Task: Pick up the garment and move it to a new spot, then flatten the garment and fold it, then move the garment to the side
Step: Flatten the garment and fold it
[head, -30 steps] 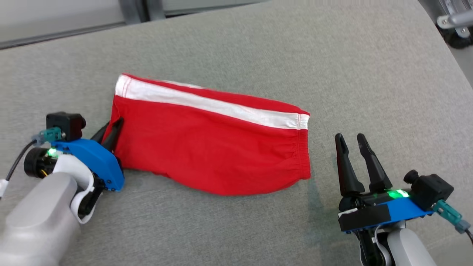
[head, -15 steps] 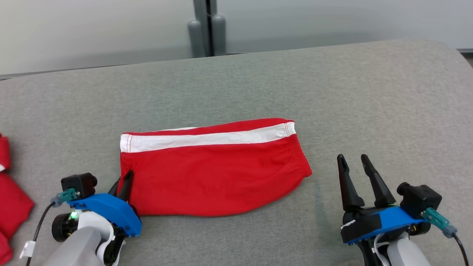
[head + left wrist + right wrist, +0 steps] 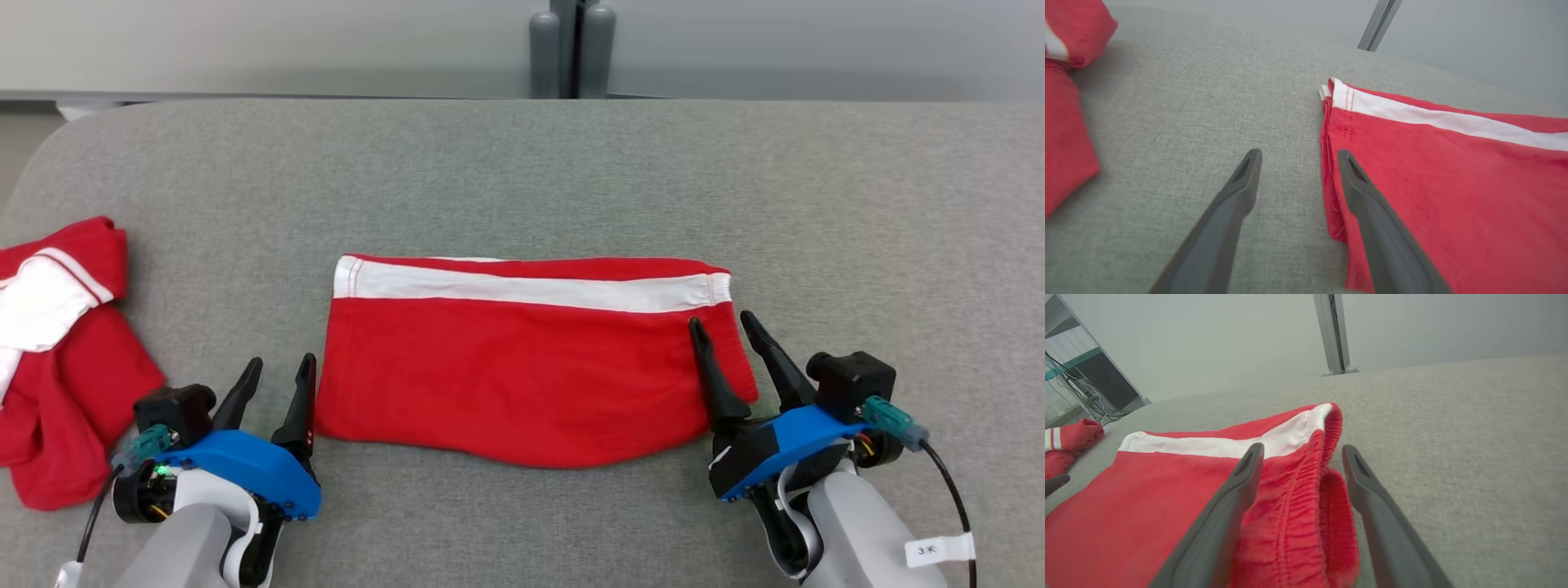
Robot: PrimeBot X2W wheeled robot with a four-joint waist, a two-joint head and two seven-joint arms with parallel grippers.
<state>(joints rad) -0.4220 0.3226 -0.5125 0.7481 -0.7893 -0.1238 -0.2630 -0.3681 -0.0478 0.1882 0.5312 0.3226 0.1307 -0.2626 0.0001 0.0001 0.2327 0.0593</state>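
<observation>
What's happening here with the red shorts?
A two-armed robot is working on folded red shorts with a white stripe, flat on the grey fabric table. Its left gripper sits at one end, jaws open and empty; its right gripper has open jaws either side of the elastic waistband. Another red-and-white garment lies crumpled nearby.

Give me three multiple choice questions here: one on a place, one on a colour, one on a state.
1. The crumpled red pile lies where from the folded garment? A on it B robot's left C robot's right
2. The garment's stripe is: A blue B yellow C white
3. The left pincer is: A open, empty B shut on the garment C shut on the pile
Key: B, head view shows it far left; C, white band along the far edge; A, fingers apart, nothing between them.
</observation>
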